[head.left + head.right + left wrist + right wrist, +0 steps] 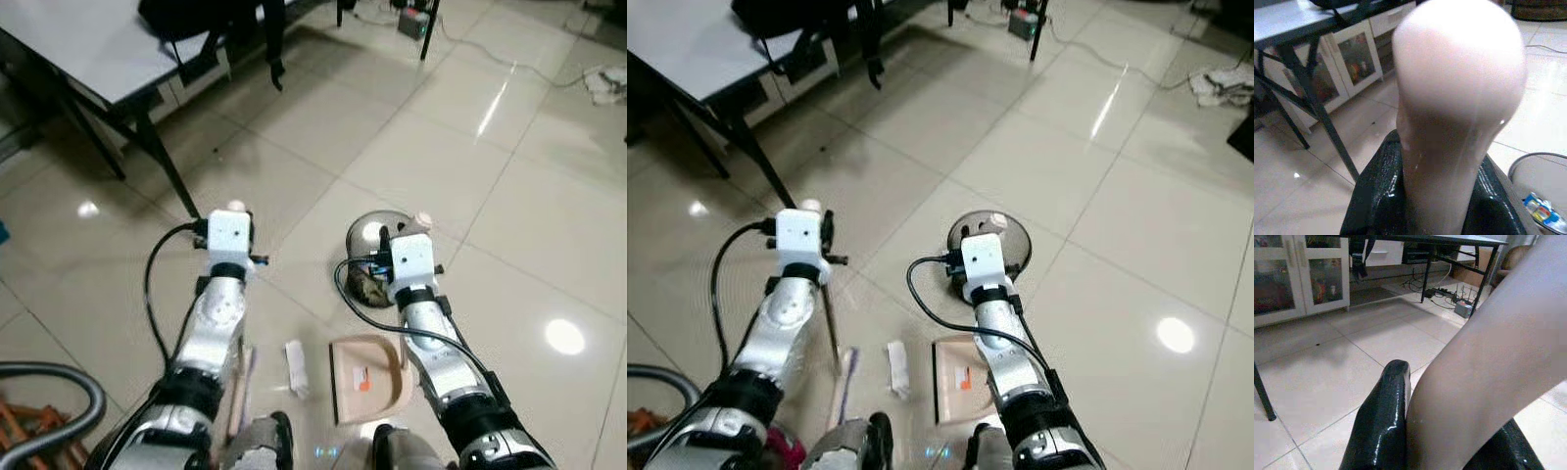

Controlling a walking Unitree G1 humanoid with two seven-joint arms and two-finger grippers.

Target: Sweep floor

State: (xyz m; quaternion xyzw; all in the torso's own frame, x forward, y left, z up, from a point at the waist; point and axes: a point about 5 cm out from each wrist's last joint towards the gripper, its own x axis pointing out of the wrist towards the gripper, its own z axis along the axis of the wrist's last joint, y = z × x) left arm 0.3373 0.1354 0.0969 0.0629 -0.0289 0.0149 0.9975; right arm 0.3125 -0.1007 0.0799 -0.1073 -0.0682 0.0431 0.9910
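My left gripper (233, 223) is shut on the rounded top of a pale broom handle (1459, 88), which runs down to the broom head (241, 384) on the tiles by my left foot. The black fingers (1376, 196) clasp it from both sides. My right gripper (409, 235) is shut on the beige dustpan handle (1488, 362). The dustpan (364, 378) lies flat on the floor under my right arm. A crumpled white scrap (295, 366) lies between broom head and dustpan. A brown clump (367, 287) sits in the round grey bin just beyond the dustpan.
A round grey bin (991, 233) rests on the tiles ahead of my right gripper. A table (88, 49) with black legs (162, 162) and a dark bag stands far left. A grey hose (59, 377) curves at near left. Cables and a power strip (413, 20) lie far ahead.
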